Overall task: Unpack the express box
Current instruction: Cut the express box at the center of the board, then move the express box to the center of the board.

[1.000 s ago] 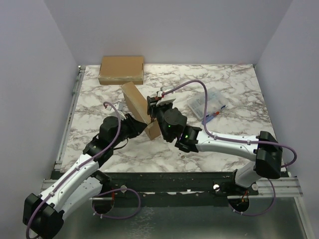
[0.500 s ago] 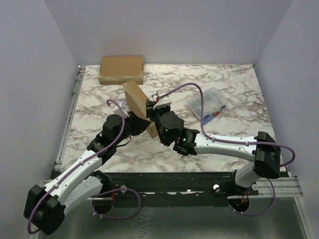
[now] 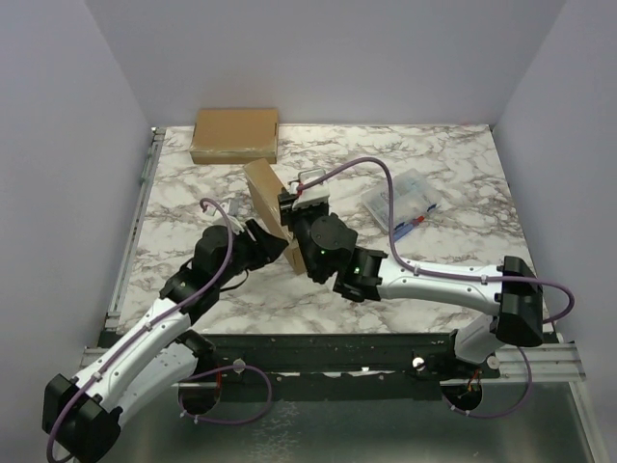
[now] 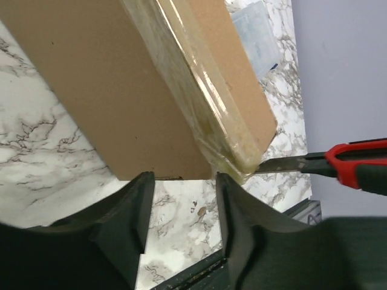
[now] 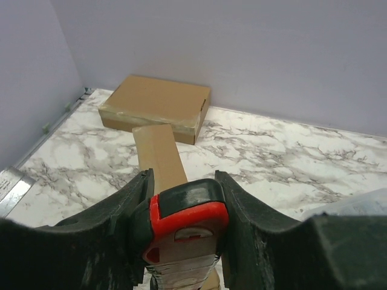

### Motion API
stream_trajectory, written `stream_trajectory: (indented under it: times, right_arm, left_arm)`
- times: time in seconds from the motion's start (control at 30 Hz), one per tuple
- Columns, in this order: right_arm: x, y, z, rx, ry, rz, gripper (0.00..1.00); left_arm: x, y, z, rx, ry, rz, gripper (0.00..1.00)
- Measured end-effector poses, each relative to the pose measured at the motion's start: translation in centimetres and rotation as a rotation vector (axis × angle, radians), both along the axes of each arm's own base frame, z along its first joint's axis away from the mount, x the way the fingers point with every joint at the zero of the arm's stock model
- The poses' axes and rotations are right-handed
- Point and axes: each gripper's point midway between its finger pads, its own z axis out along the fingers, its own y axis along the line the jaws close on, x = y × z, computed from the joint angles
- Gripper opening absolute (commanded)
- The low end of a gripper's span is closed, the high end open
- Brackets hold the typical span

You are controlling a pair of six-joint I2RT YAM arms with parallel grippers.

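The express box (image 3: pixel 267 198), tipped up in the middle of the bench (image 3: pixel 434 174) and not yet cut open, is being touched at one taped corner by the red knife (image 4: pixel 354 163) being squeezed in the right gripper (image 5: pixel 184 187), while the left gripper (image 4: pixel 181 178) is being held with its jaws apart just under it.

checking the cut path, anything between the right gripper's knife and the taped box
Nothing visible: the knife in the right gripper reaches the box at its taped corner, and the left gripper sits just under the box.
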Motion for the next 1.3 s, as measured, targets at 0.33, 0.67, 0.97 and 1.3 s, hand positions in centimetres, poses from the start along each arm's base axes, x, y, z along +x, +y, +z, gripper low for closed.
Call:
stream_trajectory:
  times: [0.33,0.67,0.97,1.3]
  right_arm:
    - [-0.6,-2.6,3.2,-0.004,-0.009,-0.018,0.00]
    - [-3.7,-8.3,1.5,0.149,0.166,0.066,0.00]
    - [-4.5,-6.3,-7.7,0.230,0.394,0.125,0.00]
    - [0.9,-6.9,-12.9,0.267,0.499,-0.002,0.00]
  left_arm:
    - [-0.4,0.9,4.1,0.063,-0.021,0.000,0.79]
    - [10.6,4.8,12.8,0.262,-0.113,0.175,0.93]
    - [22.5,10.2,10.6,0.345,-0.092,0.244,0.93]
    - [26.1,6.3,1.3,0.331,0.026,-0.017,0.86]
